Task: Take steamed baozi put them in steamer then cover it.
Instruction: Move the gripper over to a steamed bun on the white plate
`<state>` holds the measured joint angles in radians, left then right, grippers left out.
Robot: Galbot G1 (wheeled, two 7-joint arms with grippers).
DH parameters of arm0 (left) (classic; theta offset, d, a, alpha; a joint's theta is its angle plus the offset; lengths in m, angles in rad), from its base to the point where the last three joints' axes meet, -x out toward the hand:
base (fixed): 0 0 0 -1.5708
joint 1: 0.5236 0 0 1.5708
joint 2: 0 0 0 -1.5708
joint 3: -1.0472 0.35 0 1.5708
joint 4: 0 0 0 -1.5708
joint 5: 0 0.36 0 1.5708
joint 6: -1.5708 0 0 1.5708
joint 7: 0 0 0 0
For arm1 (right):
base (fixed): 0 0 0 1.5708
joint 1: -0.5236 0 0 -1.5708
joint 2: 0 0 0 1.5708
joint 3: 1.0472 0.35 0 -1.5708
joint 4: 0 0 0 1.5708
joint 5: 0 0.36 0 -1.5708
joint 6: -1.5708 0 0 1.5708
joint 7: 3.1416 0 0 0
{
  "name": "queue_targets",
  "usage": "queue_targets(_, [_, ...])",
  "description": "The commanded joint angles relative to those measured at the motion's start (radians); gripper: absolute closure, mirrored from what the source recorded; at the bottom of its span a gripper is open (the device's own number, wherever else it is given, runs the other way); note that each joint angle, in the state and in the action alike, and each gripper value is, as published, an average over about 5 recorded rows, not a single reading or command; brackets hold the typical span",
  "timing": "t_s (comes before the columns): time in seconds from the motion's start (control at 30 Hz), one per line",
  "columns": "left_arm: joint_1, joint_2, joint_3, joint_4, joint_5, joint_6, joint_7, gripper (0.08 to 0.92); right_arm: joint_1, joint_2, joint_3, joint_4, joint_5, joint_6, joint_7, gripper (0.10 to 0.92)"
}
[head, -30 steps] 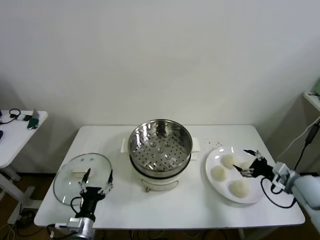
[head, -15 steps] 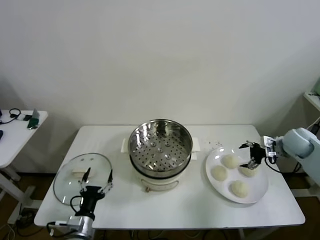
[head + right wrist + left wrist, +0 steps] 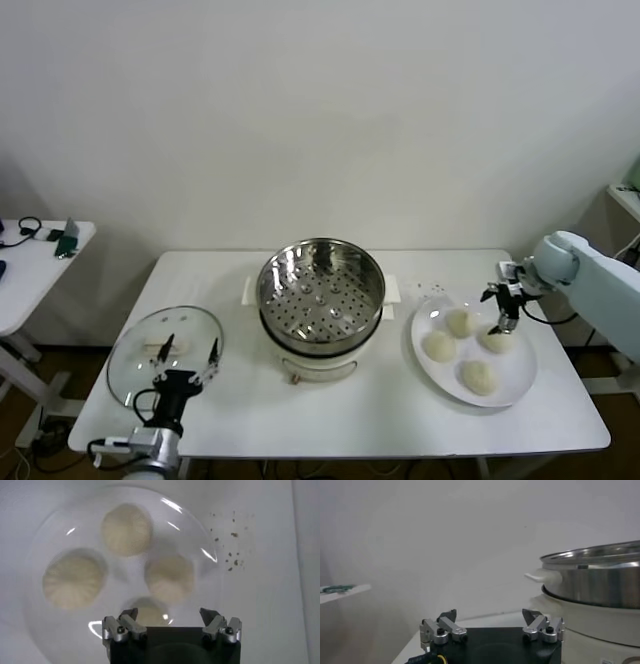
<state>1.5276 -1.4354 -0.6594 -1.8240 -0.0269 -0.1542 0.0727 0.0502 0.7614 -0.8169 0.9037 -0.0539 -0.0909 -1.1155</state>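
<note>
Four cream-white baozi lie on a white plate [image 3: 520, 385] at the table's right: one at the back [image 3: 460, 322], one on the left [image 3: 437, 346], one on the right [image 3: 496, 342], one at the front [image 3: 478, 376]. My right gripper [image 3: 494, 311] hangs open over the plate's back right, just above the right baozi. In the right wrist view the baozi [image 3: 169, 578] spread over the plate [image 3: 37, 545], one [image 3: 148, 612] partly hidden behind the open gripper [image 3: 169, 614]. The empty steel steamer [image 3: 320, 295] stands at the centre. My left gripper [image 3: 188, 351] is open beside the lid.
The glass lid [image 3: 135, 345] lies flat at the table's front left. Crumbs [image 3: 433, 290] dot the table behind the plate. A side table [image 3: 35, 262] with small items stands far left. The left wrist view shows the steamer's wall [image 3: 600, 582] and my open left gripper [image 3: 490, 616].
My right arm has swung from the plate's front right up to its back right, with the gripper now pointing down over the baozi. My left gripper has shifted slightly to the left.
</note>
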Motion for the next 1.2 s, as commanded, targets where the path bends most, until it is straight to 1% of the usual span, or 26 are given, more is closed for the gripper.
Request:
queue_targets(0.03, [-0.001,0.001,-0.001,0.001,0.0,0.002,-0.001,0.177,0.061,0.091,-0.071,-0.105,-0.015,0.01,-0.023,0.203])
queue_targets(0.4, [-0.003,0.002,-0.016,0.002,-0.002,0.012,-0.002,0.177,0.029,0.15,-0.07,-0.155,-0.021,0.032,-0.01,0.203])
queue_targets(0.87, [-0.006,0.003,-0.026,0.001,-0.032,0.028,-0.004,0.177,0.006,0.174,-0.057,-0.177,-0.06,0.055,-0.019,0.207])
queue_targets(1.2, [-0.005,0.002,-0.028,0.0,-0.033,0.031,-0.006,0.177,0.011,0.18,-0.052,-0.191,-0.078,0.075,-0.03,0.3])
